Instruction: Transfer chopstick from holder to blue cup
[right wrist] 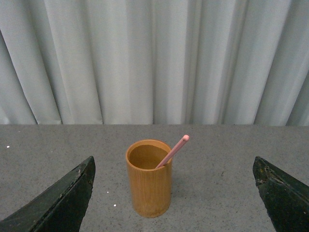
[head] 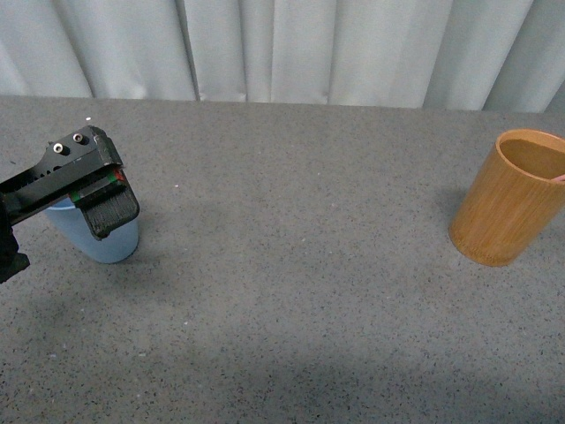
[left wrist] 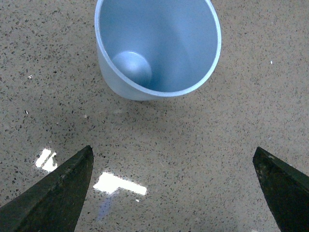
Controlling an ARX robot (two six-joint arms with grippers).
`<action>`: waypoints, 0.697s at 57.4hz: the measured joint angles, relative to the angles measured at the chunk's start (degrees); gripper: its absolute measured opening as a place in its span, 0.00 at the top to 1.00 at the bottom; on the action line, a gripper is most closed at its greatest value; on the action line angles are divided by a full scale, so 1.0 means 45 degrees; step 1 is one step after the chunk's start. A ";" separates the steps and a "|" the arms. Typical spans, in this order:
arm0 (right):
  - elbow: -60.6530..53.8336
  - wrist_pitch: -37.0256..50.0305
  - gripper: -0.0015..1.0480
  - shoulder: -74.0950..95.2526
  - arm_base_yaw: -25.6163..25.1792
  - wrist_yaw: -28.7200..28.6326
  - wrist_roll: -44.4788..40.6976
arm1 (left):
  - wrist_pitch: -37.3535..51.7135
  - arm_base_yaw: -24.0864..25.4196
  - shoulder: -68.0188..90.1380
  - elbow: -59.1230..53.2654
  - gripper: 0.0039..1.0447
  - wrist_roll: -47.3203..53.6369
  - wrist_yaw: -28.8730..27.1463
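Observation:
The light-blue cup stands at the left of the table, partly hidden behind my left gripper. In the left wrist view the blue cup is empty, and my left gripper hangs open above the table just short of it, holding nothing. The orange-brown holder stands at the far right. In the right wrist view a single pink chopstick leans out of the holder. My right gripper is open, level with the holder and some way back from it.
The grey speckled table stretches between cup and holder. A pale pleated curtain hangs behind its far edge. Bright light reflections lie on the tabletop under the left gripper.

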 joint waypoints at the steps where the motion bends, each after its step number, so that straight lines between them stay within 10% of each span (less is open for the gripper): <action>1: 0.0000 0.0000 0.09 0.0000 0.0000 0.0000 0.0000 | 0.0000 0.0029 0.0015 0.0024 0.06 -0.0024 0.0005; 40: 0.0000 0.0000 0.09 0.0000 0.0000 0.0000 0.0000 | 0.0083 0.0850 0.1491 0.1316 0.06 -0.0559 -0.0534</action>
